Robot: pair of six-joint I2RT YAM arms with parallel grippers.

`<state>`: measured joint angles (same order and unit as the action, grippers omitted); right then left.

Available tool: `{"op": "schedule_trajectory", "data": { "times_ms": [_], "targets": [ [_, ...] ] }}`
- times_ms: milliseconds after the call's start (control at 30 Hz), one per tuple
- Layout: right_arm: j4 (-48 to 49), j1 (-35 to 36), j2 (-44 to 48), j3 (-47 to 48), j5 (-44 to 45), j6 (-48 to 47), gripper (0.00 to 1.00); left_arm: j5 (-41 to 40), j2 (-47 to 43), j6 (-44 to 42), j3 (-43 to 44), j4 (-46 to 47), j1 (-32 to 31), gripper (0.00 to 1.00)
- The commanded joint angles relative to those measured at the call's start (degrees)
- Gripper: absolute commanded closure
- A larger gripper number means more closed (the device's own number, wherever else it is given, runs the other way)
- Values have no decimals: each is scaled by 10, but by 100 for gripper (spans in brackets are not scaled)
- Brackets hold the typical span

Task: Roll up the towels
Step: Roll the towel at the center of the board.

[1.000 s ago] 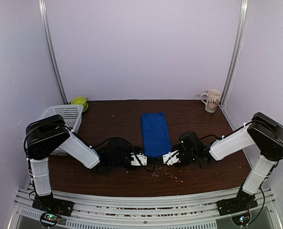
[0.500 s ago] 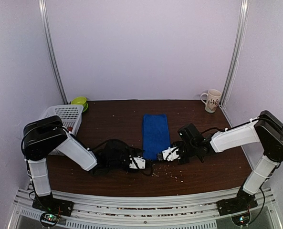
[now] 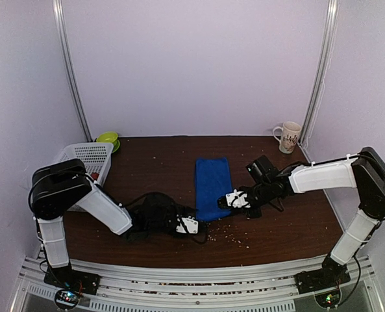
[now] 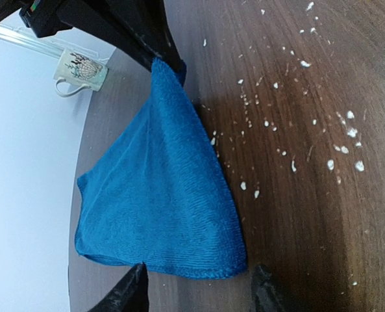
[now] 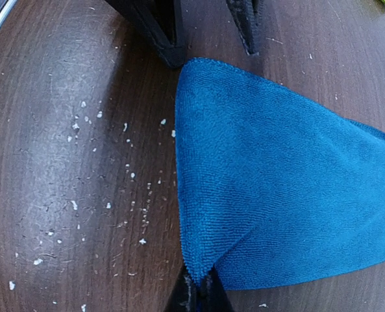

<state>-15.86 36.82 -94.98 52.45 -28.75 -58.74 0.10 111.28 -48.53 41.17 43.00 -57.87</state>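
From above, the blue towel (image 3: 213, 185) lay flat in the middle of the table (image 3: 147, 162), running toward its back edge. My right gripper (image 3: 234, 200) was clenched on the towel's near right corner, I judged to start the roll. My left gripper (image 3: 193, 226) waited just short of the near left corner.

My left wrist view showed those jaws spread, with nothing between them.

My right wrist view showed the corner pinched tight.
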Motion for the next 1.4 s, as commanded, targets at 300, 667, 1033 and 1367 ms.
{"op": "schedule_trajectory", "data": {
  "times_ms": [300, 667, 1033, 1367],
  "targets": [
    [-44, -14, -10, 20, -23, 2, 100, -15, 48, -10, 40, -33, -20, 53],
    [-38, -23, -8, 20, -14, 8, 100, 14, 0, 6, 27, -98, -37, 33],
    [-37, -26, -5, 20, -11, 13, 100, -103, 60, 41, 41, -26, -58, 37],
    [-51, -29, -3, 24, -21, 3, 100, -143, 90, 44, 57, -33, -58, 67]
  ]
}}
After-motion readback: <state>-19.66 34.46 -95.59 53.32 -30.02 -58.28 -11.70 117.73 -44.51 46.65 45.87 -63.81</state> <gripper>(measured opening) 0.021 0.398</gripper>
